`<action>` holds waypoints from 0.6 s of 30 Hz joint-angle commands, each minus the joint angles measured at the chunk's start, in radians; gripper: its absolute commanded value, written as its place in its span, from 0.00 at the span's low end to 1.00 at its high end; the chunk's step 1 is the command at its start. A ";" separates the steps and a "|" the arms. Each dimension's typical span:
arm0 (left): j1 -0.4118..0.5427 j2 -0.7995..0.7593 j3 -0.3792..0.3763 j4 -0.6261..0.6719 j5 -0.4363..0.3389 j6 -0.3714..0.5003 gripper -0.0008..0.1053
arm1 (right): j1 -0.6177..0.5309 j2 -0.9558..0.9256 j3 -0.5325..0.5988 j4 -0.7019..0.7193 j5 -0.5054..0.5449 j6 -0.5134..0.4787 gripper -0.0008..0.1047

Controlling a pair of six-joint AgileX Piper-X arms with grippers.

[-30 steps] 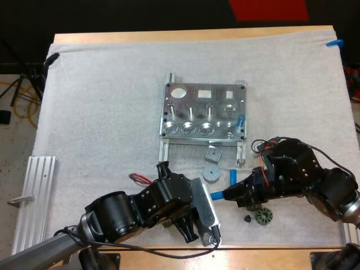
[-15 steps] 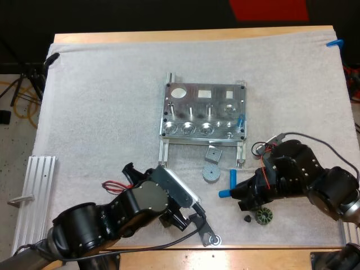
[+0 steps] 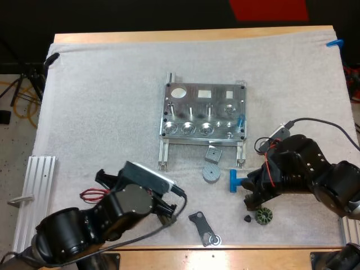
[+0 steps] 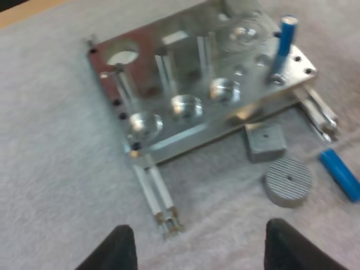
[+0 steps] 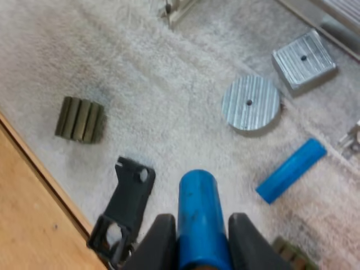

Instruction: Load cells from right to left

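The metal fixture (image 3: 203,115) (image 4: 169,107) lies mid-mat, with one blue cylinder (image 3: 241,120) (image 4: 284,42) standing upright at its right end. My right gripper (image 3: 247,184) (image 5: 197,230) is shut on a second blue cylinder (image 3: 242,182) (image 5: 197,214), well above the mat in front of the fixture's right corner. A third blue cylinder (image 3: 232,180) (image 5: 291,170) (image 4: 340,174) lies loose on the mat just beside it. My left gripper (image 3: 166,209) (image 4: 201,247) is open with nothing between its fingers, in front of the fixture's left side.
A grey disc (image 3: 211,173) (image 5: 250,103) and a grey square block (image 3: 213,153) (image 5: 304,61) lie just before the fixture. A black bracket (image 3: 203,228) (image 5: 122,212), a ribbed dark part (image 3: 263,215) and a small black piece (image 3: 247,217) sit near the front edge. A ribbed aluminium rail (image 3: 34,197) lies far left.
My left arm has drawn back to the left, leaving the black bracket uncovered on the mat. My right gripper has shifted slightly right with its blue cylinder.
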 commanded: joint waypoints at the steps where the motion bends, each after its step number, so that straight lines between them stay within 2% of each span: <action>1: 0.016 -0.014 0.000 0.007 -0.025 -0.008 0.48 | 0.002 -0.004 -0.015 0.012 -0.002 -0.023 0.08; 5: 0.058 -0.028 0.000 0.007 -0.019 0.010 0.48 | 0.002 -0.004 -0.022 0.026 -0.002 -0.044 0.08; 12: 0.111 -0.029 0.051 0.007 0.064 0.030 0.48 | 0.002 -0.006 -0.035 0.036 0.009 -0.044 0.08; 15: 0.118 -0.029 0.076 -0.027 0.102 0.027 0.48 | 0.002 -0.006 -0.044 0.047 0.021 -0.044 0.08; 18: 0.118 -0.029 0.081 -0.076 0.109 0.027 0.48 | 0.002 -0.009 -0.047 0.047 0.021 -0.044 0.08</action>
